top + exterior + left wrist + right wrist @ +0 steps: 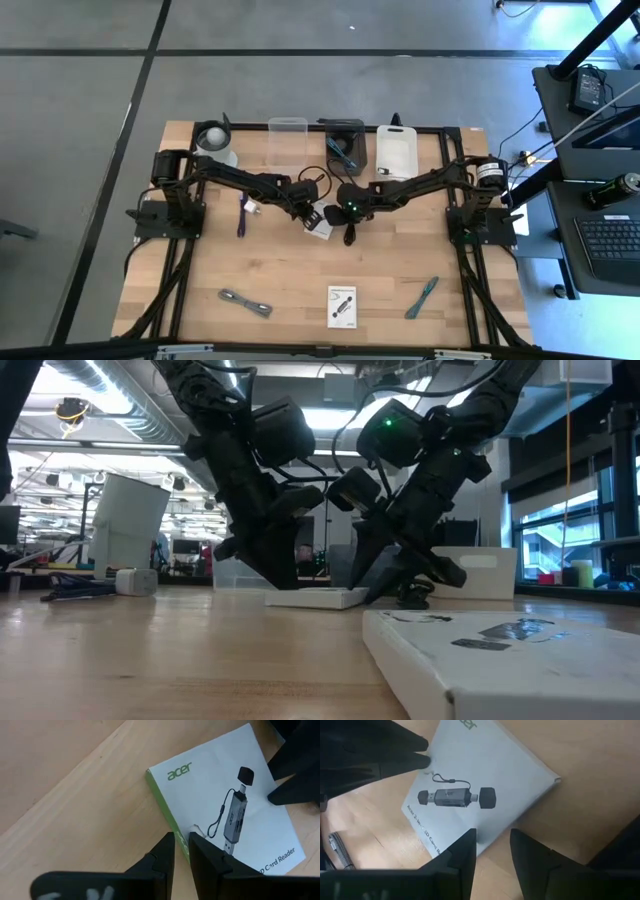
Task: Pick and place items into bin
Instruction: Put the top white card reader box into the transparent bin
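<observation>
A white card box [320,222] with a green side and a printed card reader lies at mid-table between both arms. My left gripper [181,851] is narrowly shut on its green edge. My right gripper [492,851] is partly open over its opposite edge. Loose near the front edge lie a second white card [342,305], a teal tool [421,297] and a grey strip [245,301]. A dark stick [241,215] lies left of the arms. The bins stand at the back. My left gripper has the box's green long edge [176,831] between its two fingers. One finger [212,862] lies over the printed top face and the other [159,857] stands outside the edge. The fingers slant down from the table's left. In the low view the box [318,598] sits low on the table. My right gripper straddles the box's long edge [492,840] opposite the green side. One finger [462,855] lies over the printed face and the other [532,857] stands beyond the grey side. It slants down from the table's right; whether the box is lifted I cannot tell.
Along the far edge stand a clear bin [288,140], a black bin [345,145] and a white bin [396,150], with a white round object [213,140] at the far left. Bare wood lies between the arms and the front edge. A desk with equipment [600,180] stands right of the table.
</observation>
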Motion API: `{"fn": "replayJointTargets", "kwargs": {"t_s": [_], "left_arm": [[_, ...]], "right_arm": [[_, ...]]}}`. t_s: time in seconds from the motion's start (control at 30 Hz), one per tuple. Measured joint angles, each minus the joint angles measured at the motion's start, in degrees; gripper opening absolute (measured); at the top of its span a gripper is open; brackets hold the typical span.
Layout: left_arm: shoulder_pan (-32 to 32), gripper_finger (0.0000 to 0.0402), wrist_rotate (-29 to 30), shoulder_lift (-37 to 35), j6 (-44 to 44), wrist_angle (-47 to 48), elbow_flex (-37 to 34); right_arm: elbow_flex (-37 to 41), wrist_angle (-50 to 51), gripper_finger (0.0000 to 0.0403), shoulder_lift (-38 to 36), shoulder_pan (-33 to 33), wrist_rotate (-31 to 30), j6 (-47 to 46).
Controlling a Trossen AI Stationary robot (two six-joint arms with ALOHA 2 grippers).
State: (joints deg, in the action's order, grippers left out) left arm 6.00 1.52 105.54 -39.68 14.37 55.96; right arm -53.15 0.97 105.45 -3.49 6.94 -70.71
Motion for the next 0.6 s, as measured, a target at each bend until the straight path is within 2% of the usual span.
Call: {"fn": "replayJointTargets", "kwargs": {"t_s": [0.6], "left_arm": [[-0.02, 0.0044, 0.04, 0.0, 2.94, 0.04, -0.02]], "right_arm": [[0.02, -0.28, 0.0123, 0.0, 2.19, -0.87, -2.7]]}}
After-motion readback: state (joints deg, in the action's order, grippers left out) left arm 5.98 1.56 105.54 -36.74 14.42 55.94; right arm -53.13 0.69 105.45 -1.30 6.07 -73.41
